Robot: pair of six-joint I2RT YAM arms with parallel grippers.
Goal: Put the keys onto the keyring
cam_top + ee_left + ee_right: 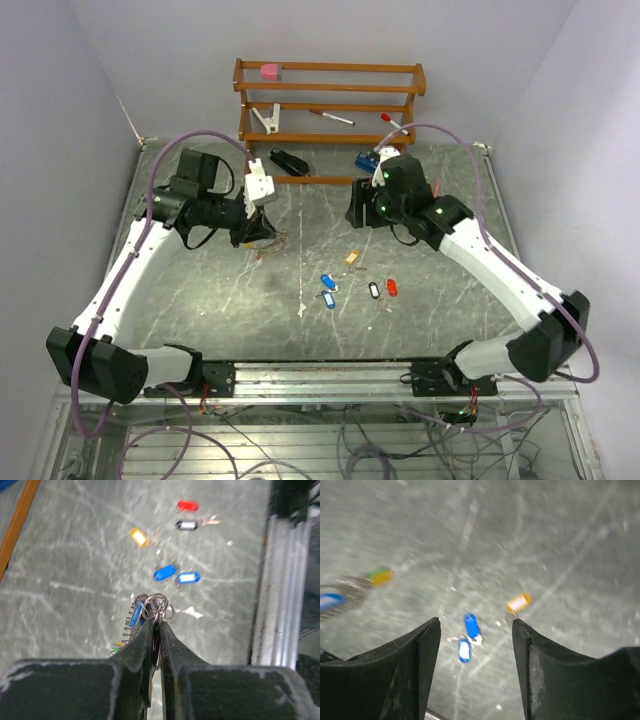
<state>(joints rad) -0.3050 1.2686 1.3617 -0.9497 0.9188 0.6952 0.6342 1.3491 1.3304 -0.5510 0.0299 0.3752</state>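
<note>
While beyond 5 keys [329, 299], rack [340, 88] (wooden)

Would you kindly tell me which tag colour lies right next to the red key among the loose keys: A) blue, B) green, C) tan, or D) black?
D: the black key lies just beside the red key, closer to it than any other loose key.
</note>
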